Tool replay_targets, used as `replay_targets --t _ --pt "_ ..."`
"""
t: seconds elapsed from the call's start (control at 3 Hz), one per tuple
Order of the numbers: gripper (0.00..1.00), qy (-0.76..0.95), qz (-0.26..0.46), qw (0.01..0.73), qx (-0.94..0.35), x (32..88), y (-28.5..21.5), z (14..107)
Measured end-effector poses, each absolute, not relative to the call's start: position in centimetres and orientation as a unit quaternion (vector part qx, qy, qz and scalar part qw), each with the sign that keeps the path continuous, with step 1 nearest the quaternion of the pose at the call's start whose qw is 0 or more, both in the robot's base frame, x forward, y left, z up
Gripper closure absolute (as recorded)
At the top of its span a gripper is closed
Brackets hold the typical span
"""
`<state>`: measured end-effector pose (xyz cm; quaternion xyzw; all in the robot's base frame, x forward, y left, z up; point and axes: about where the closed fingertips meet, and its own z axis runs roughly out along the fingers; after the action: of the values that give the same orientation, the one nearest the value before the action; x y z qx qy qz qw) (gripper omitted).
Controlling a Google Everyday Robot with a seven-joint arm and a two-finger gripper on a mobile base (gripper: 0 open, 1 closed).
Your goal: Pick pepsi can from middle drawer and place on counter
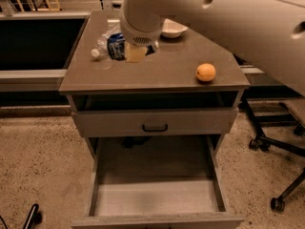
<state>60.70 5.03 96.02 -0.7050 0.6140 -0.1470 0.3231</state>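
My gripper [125, 49] hangs from the big white arm over the back left part of the counter [162, 73]. It is shut on the pepsi can [115, 46], a dark-blue can with white markings, held low over the counter top. I cannot tell whether the can touches the surface. One pale yellow finger [135, 53] shows to the right of the can. The middle drawer [157, 199] stands pulled open below, and its pale-grey floor is bare.
A clear plastic water bottle [101, 44] lies just left of the can. A white bowl [172, 28] sits at the back of the counter and an orange [206, 72] near its right edge. A shut drawer front with a black handle [155, 127] is under the counter. Chair wheels [279, 202] stand at right.
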Motion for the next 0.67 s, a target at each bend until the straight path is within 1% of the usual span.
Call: replay_targets --t 0.33,0.67 --pt "1.00 0.650 -0.144 0.327 -0.670 61.09 4.06 96.20" --pt "1.00 0.663 -0.131 0.316 -0.666 61.36 4.00 95.86"
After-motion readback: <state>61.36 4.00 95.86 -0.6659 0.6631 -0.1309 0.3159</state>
